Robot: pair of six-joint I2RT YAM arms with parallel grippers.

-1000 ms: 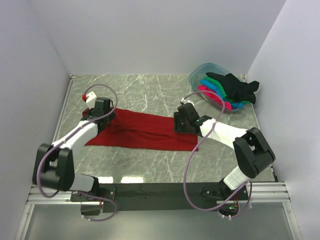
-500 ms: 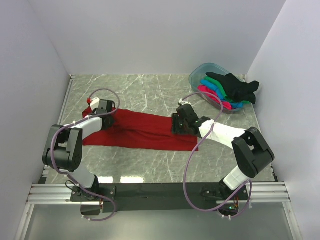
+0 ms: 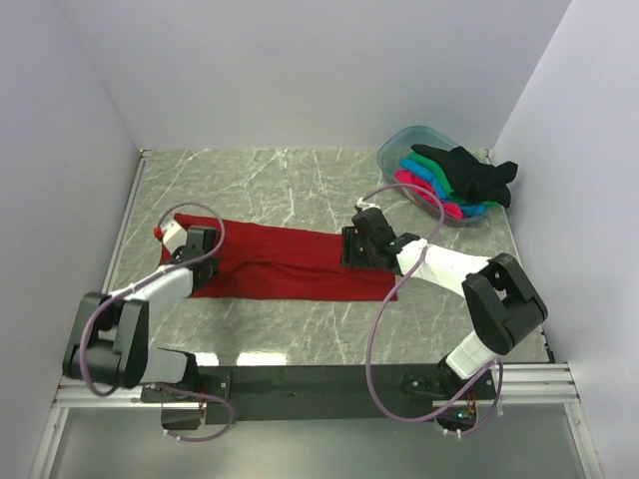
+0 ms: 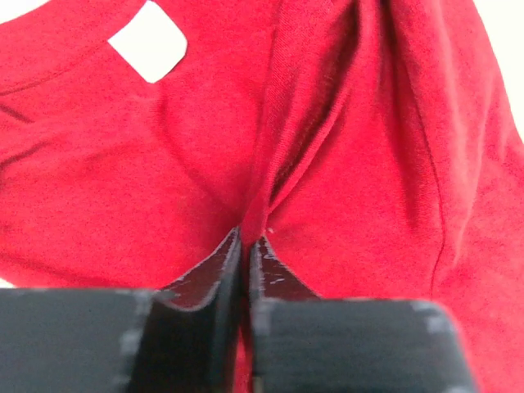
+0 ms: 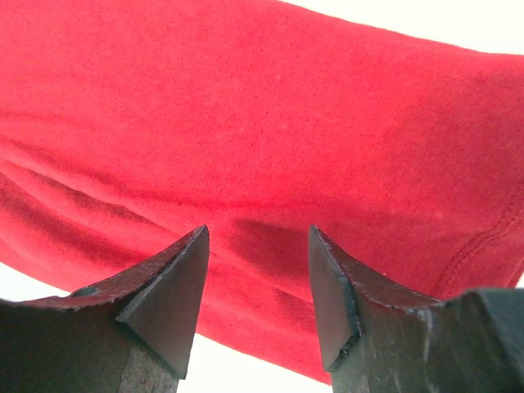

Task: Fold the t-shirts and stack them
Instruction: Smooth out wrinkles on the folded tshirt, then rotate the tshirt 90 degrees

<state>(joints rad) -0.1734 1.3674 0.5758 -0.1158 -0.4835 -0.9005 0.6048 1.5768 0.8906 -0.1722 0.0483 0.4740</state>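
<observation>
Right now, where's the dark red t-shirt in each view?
Top external: dark red t-shirt, a long strip mid-table, between both arms.
Left wrist: fills the frame, a fold pinched in the left claw.
Right wrist: fills the upper frame, above the open right claw.
Landmark: the claws mark its two ends.

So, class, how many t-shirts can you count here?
5. One dark red t-shirt spread on the table; black t-shirt, green t-shirt, bright blue t-shirt and hot pink t-shirt heaped in the plastic tub. More may hide underneath.
</observation>
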